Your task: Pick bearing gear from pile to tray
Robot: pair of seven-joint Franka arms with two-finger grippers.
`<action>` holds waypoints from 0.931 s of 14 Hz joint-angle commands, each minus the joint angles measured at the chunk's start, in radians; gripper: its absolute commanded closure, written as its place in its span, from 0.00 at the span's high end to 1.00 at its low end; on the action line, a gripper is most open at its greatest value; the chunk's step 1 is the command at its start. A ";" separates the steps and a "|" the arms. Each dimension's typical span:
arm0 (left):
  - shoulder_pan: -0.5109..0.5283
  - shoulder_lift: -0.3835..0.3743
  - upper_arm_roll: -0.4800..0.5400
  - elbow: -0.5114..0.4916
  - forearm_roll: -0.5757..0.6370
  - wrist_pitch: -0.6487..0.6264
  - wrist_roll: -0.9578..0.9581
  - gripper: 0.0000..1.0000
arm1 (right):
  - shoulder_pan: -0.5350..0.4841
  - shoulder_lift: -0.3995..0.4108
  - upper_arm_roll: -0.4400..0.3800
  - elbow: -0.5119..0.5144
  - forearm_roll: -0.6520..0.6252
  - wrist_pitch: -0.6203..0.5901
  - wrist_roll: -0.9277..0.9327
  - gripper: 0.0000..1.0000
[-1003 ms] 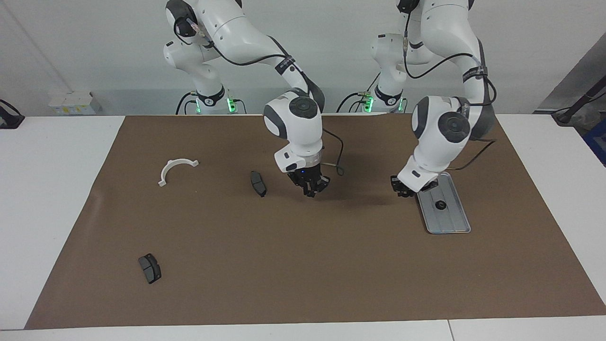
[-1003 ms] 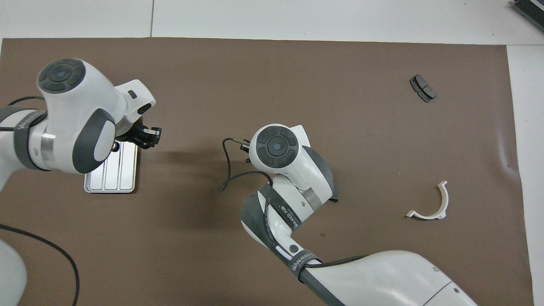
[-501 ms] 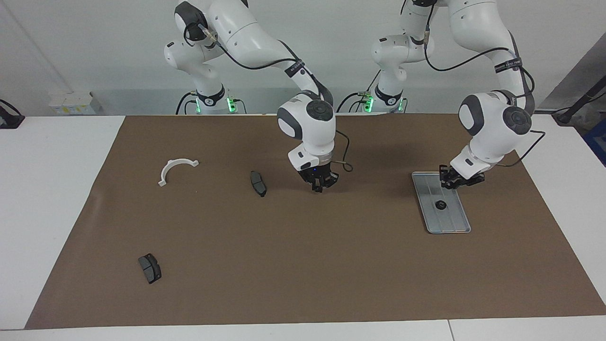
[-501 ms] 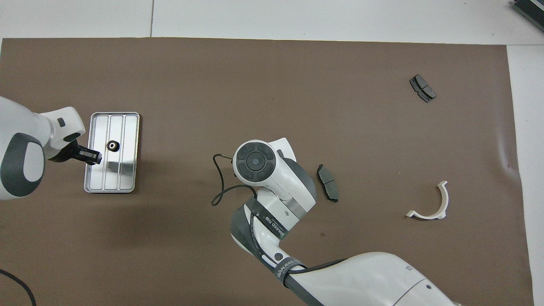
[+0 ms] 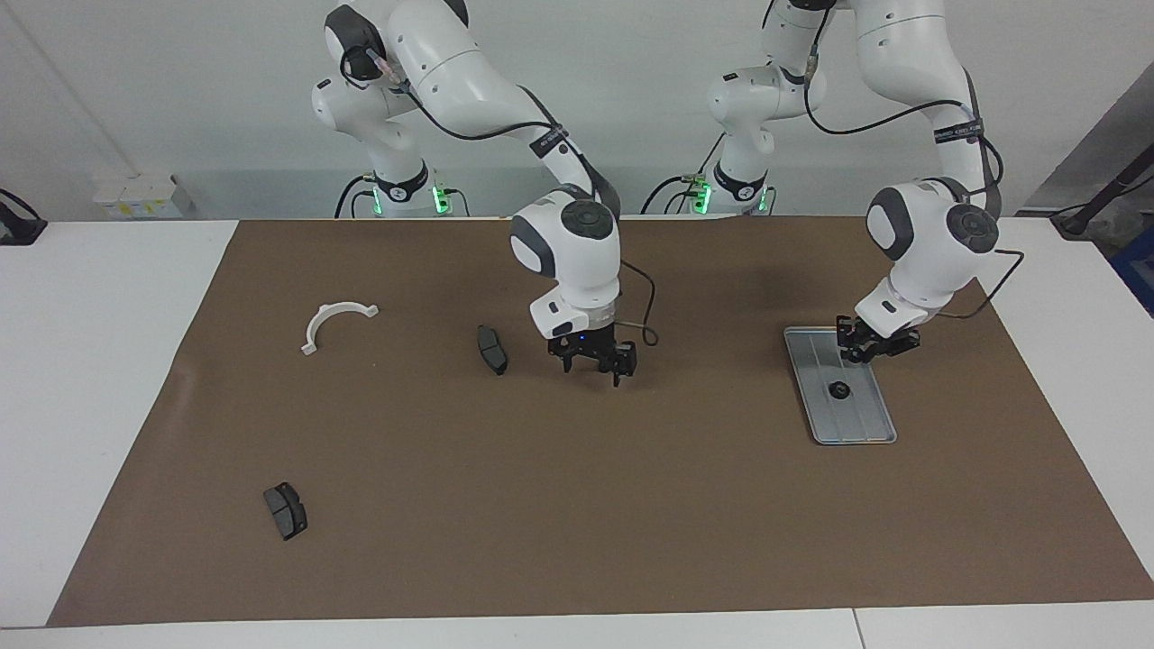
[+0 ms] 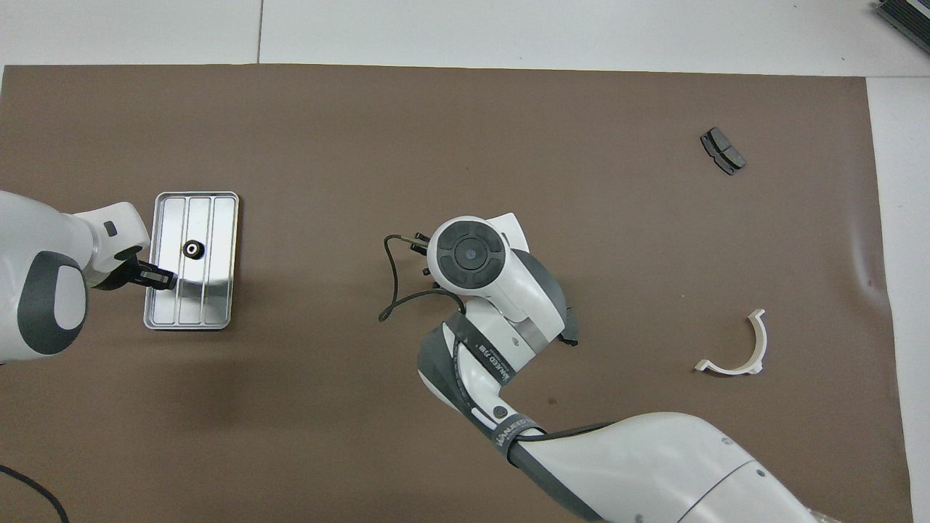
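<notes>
The silver ribbed tray (image 5: pixel 858 424) (image 6: pixel 218 305) lies toward the left arm's end of the brown mat. One small black bearing gear (image 5: pixel 839 389) (image 6: pixel 192 249) sits in it. My left gripper (image 5: pixel 869 348) (image 6: pixel 158 277) hangs low over the tray's edge, nearer the robots than that gear. My right gripper (image 5: pixel 595 364) is over bare mat at mid-table, open with nothing between its fingers; its own wrist hides it in the overhead view. What I see of the pile is scattered: two dark brake pads (image 5: pixel 491 349) (image 5: pixel 285 510) and a white half-ring (image 5: pixel 335 322).
The brown mat (image 5: pixel 577 505) covers most of the white table. In the overhead view the right arm half hides the nearer brake pad (image 6: pixel 572 335); the other pad (image 6: pixel 723 150) and the half-ring (image 6: pixel 735 347) lie toward the right arm's end.
The right gripper has gone from shut to open above the mid-table mat. The left gripper swung from beside the tray to over its edge and has held there.
</notes>
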 commanded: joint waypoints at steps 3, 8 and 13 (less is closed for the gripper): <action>-0.012 -0.033 -0.001 -0.021 -0.008 0.023 0.001 0.87 | -0.196 -0.163 0.014 -0.078 -0.012 -0.013 -0.207 1.00; -0.146 -0.025 -0.004 0.045 -0.008 0.023 -0.271 0.87 | -0.336 -0.307 0.014 -0.124 -0.012 -0.123 -0.396 1.00; -0.340 -0.018 -0.006 0.062 -0.008 0.023 -0.614 0.85 | -0.417 -0.454 0.015 -0.114 0.005 -0.307 -0.590 1.00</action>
